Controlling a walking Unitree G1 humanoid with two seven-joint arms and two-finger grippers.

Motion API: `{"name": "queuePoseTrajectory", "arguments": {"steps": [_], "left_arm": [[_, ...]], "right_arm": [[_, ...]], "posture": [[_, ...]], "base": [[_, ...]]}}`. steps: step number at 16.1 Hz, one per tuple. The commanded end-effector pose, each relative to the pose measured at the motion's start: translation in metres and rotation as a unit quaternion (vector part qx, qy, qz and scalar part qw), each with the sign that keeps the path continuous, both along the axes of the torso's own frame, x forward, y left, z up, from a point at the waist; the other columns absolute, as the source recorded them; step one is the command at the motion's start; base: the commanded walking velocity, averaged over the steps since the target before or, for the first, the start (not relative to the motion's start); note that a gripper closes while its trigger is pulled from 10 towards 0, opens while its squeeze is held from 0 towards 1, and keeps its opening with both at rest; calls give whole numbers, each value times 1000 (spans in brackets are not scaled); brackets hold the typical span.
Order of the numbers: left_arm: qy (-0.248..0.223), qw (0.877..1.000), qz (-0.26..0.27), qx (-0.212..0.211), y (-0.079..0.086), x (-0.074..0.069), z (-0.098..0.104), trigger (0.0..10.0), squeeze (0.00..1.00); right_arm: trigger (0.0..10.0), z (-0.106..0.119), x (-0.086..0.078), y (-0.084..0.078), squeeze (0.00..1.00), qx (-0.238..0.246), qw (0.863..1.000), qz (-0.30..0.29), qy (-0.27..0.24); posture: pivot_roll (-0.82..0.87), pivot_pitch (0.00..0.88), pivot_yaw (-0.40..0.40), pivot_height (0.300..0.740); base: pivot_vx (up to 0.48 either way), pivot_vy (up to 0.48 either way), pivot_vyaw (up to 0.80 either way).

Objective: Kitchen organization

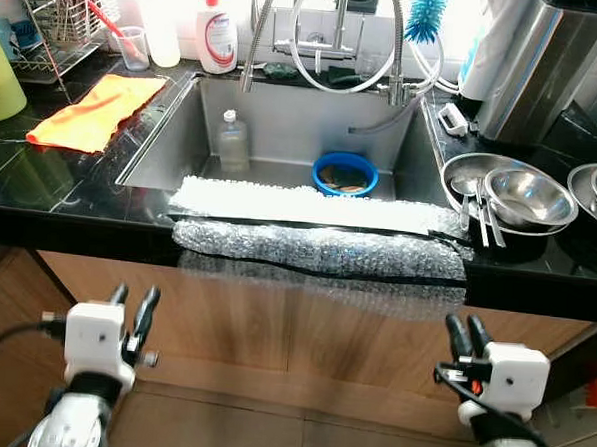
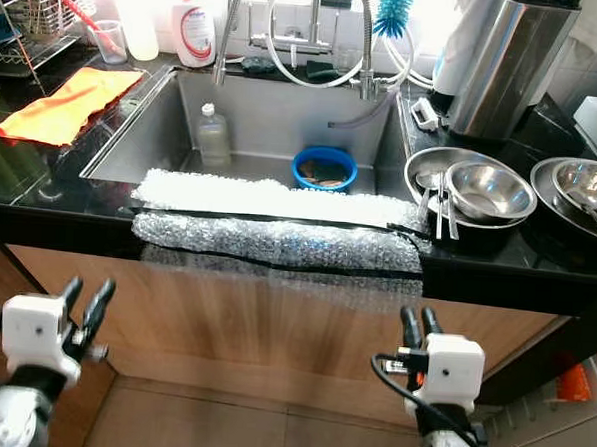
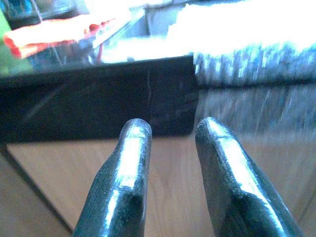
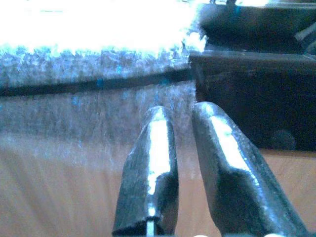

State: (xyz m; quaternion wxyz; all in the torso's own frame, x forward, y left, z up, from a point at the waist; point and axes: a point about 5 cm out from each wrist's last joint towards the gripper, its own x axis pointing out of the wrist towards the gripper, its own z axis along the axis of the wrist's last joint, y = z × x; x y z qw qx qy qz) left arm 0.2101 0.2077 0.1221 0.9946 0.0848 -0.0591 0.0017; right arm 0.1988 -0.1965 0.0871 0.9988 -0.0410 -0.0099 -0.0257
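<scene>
Both arms low before cabinet. Left end effector (image 1: 134,310) slightly open, empty; right end effector (image 1: 467,335) nearly closed, empty. Bubble wrap (image 1: 318,230) draped over sink (image 1: 157,146) front edge. Approach wrap ends level, pinch edges w/o tearing.

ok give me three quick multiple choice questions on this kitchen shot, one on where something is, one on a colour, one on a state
1. Where is the blue bowl?
A. inside the sink
B. on the orange cloth
C. on the floor

2. What colour is the cloth on the counter left of the sink?
A. green
B. orange
C. white

3. What is the left gripper doing?
A. gripping the clear bottle
B. gripping a steel bowl
C. holding nothing, low in front of the cabinet

Answers: 1 A, the bowl sits on the sink floor near the clear bottle. 2 B, it is bright orange against the black counter. 3 C, its fingers are apart with nothing between them, below the counter edge.
</scene>
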Motion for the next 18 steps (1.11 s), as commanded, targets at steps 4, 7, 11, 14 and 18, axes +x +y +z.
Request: {"name": "queuePoseTrajectory", "arguments": {"steps": [4,7,11,14,18], "left_arm": [[-62,998,-32,4,-18,23,44,10000,0],[-65,997,-46,4,-24,31,49,10000,0],[-59,997,-46,-2,-26,53,45,10000,0],[-65,996,-56,-3,-30,68,48,10000,0],[-78,995,-67,2,-36,81,51,10000,0]], "right_arm": [[10000,34,18,4,0,7,998,-37,-47],[10000,38,25,5,1000,32,997,-53,-53],[10000,33,40,3,1000,84,992,-84,-42],[10000,30,48,4,1000,100,991,-87,-36],[10000,28,59,7,0,104,990,-85,-33]], "posture": [[-45,0,16,740],[-40,0,6,740],[-37,14,-5,740],[-40,19,-4,740],[-38,31,-5,740]], "base": [[0,0,0],[0,0,0],[0,0,0],[0,0,0],[0,0,0]]}}
